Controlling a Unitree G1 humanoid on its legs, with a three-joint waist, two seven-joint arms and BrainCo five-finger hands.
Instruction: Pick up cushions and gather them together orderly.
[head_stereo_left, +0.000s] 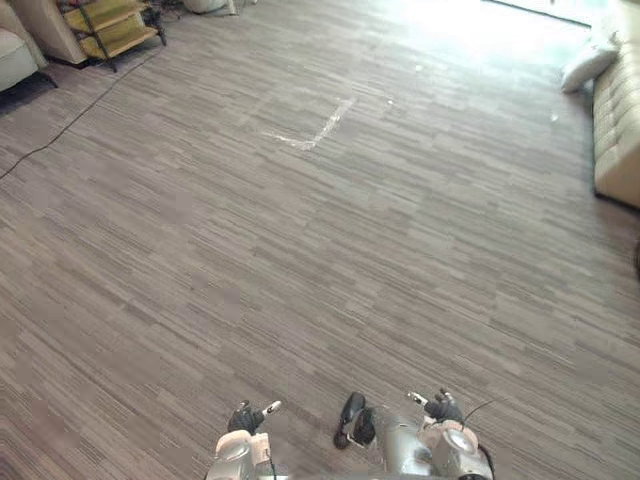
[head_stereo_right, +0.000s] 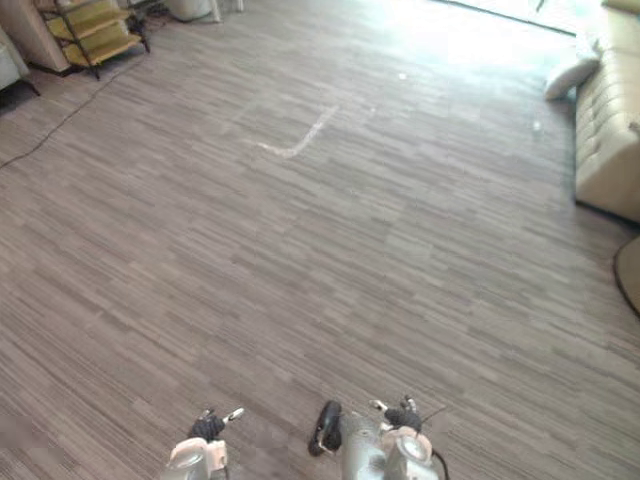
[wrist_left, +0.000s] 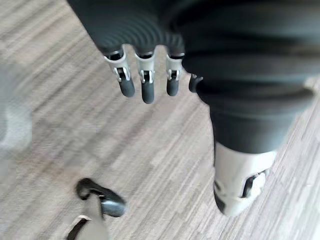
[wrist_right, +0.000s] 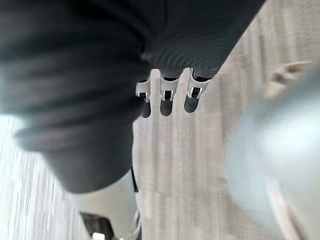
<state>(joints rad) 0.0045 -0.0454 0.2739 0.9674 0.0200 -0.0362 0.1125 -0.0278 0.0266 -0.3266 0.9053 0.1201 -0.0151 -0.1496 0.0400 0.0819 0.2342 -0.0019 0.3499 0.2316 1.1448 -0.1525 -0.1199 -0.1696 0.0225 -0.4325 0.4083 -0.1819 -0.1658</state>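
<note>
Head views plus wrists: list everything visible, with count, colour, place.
white cushion: 1, white, far right, beside the sofa's far end.
beige tufted sofa: 1, beige, right edge.
yellow shelf rack: 1, yellow with dark frame, far left.
pale armchair: 1, off-white, far left corner.
black cable: 1, black, on the floor at left.
tape mark: 1, white, on the floor, mid-distance.
wood-look floor: 1, grey-brown.
left hand: 1, silver with dark tips, open, empty.
right hand: 1, same, open, empty.

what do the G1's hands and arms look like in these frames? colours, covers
Left robot hand and right robot hand match: black ribbed cover over back and wrist, silver fingers with dark rounded tips, pale thumb with a dark tip. The arms are silver-grey.
</note>
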